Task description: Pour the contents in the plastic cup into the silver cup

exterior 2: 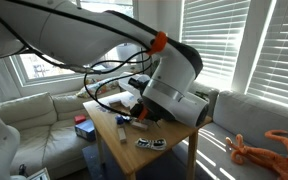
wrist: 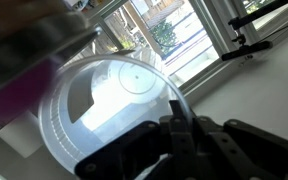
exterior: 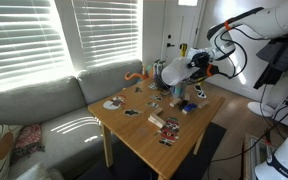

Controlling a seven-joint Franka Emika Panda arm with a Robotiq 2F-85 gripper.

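Nearest the wrist camera, the gripper (wrist: 180,130) was closed on the wall of the plastic cup (wrist: 114,95), with its dark fingers (wrist: 149,150) pressed against the frosted side. The cup filled most of that view, and its round base showed through the translucent body. No contents could be made out. A blurred grey and purple surface crossed the upper left corner; whether it was the silver cup could not be determined.

In an exterior view the plastic cup (exterior: 170,72) was held in the air over the far end of the table (exterior: 154,140), clear of the top. It was tipped well over, its long axis nearer level than upright, and the mouth appeared to point back toward the wrist. The silver cup (exterior: 180,92) appeared to stand upright on the table just below the plastic cup and apart from it. At this size the identification was tentative.

In an exterior view the arm (exterior 2: 174,85) hid the silver cup and part of the plastic cup.

Assessment: the pour was judged to be under way or about to start. The coming move turned on one relation, namely whether the lowered lip of the plastic cup lay directly above the silver cup's open mouth. The views were too small to confirm that alignment. If the lip sat to one side, further tilting would risk spilling onto the table.
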